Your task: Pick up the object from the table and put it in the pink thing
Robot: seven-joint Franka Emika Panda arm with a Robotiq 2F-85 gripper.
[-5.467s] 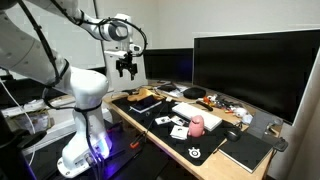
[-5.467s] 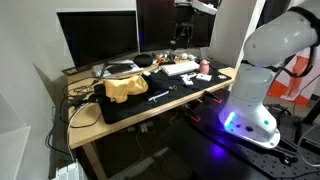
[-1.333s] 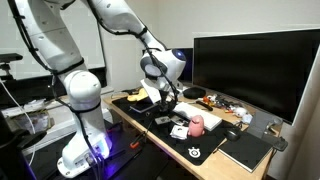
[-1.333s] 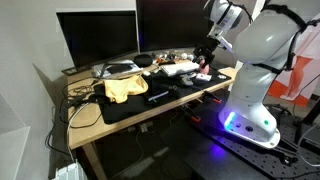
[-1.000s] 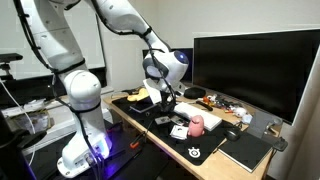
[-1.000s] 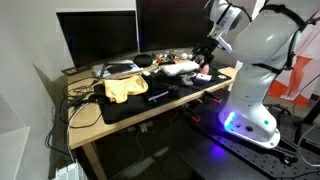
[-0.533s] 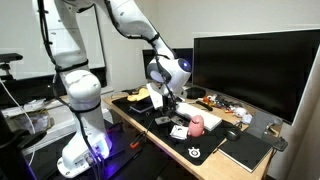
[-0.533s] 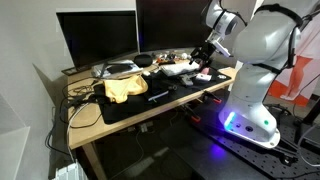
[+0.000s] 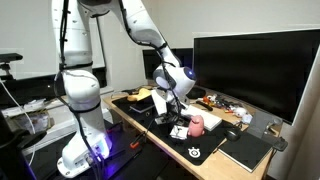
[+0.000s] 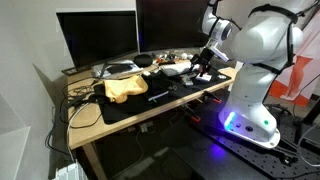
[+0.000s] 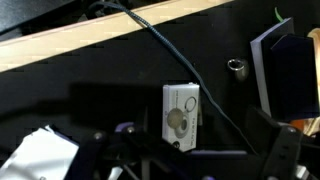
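A small white box with a round picture on it lies on the black desk mat, right in front of my gripper in the wrist view. The jaws stand open, one dark finger on each side, with nothing between them. In an exterior view my gripper hangs low over the mat, a short way from the pink thing, which stands upright near the desk's front edge. From the opposite side, my gripper covers most of that spot.
A black cable runs across the mat beside the box. A dark case, a small silver cap and white paper lie close by. Large monitors stand behind, with a yellow cloth and a dark notebook.
The arm has reached further along the desk and lower toward the mat. The jaws stayed open and nothing was taken hold of.
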